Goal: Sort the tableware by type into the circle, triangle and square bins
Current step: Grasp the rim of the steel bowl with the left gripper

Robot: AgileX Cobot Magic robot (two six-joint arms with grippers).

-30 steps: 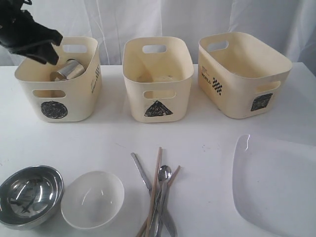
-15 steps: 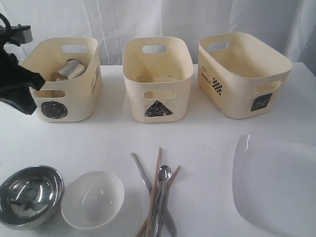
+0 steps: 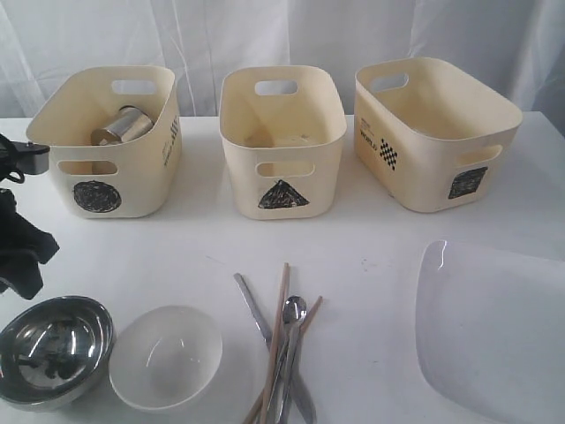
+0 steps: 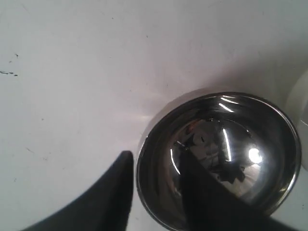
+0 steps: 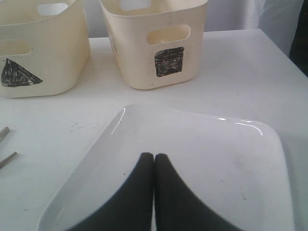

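Front-left of the triangle bin, the left tool stood with its fingers apart astride the steel bowl's rim. The white bowl sat just beside it. The spoon, knife and chopsticks lay directly before that bin. Front-right, the right tool hung pressed together above the white plate on the tabletop.

Matte black left end effector, curved tapered fingers

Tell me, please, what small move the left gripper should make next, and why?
Probably ease down and close on the rim of the steel bowl: the left gripper is open, with one finger outside the rim and one over the inside, so the rim lies between the jaws.
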